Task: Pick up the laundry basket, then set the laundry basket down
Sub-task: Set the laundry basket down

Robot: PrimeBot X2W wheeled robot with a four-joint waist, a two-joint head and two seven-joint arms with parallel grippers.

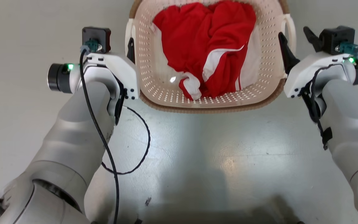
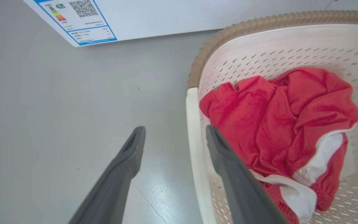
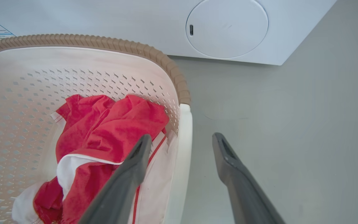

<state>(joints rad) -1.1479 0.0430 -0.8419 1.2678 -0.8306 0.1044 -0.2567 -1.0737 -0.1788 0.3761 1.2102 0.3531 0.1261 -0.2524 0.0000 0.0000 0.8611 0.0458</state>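
The left gripper [image 2: 176, 128] is spread wide and clasps nothing. Its fingers straddle the left handle [image 2: 193, 140] of the basket [image 1: 204, 109]: one finger [image 2: 126, 161] hangs outside over the floor [image 1: 197, 161], and the other finger [image 2: 228, 168] reaches inside the wall, just above the clothes [image 1: 204, 40]. The handle runs up between the two tips, nearer the inner one, and I cannot tell whether it touches that finger lower down. The right gripper [image 3: 182, 136] mirrors this. It is also fully spread and holds nothing, with the right handle [image 3: 183, 149] between its tips. Its inner finger [image 3: 126, 180] is over the red and white cloth, and its outer finger [image 3: 238, 177] is over bare floor. The basket sits on the floor directly between the two grippers, its brown rim nearest the robot level with the wrists and its far end beyond the fingertips. The clothes lie crumpled in its bottom. Ahead of both grippers, past the basket's far rim, stands a white washer [image 3: 228, 28] with a round door, and its label [image 2: 82, 18] is beyond the left fingertips. A black cable [image 1: 141, 124] loops behind the left wrist, above the floor.
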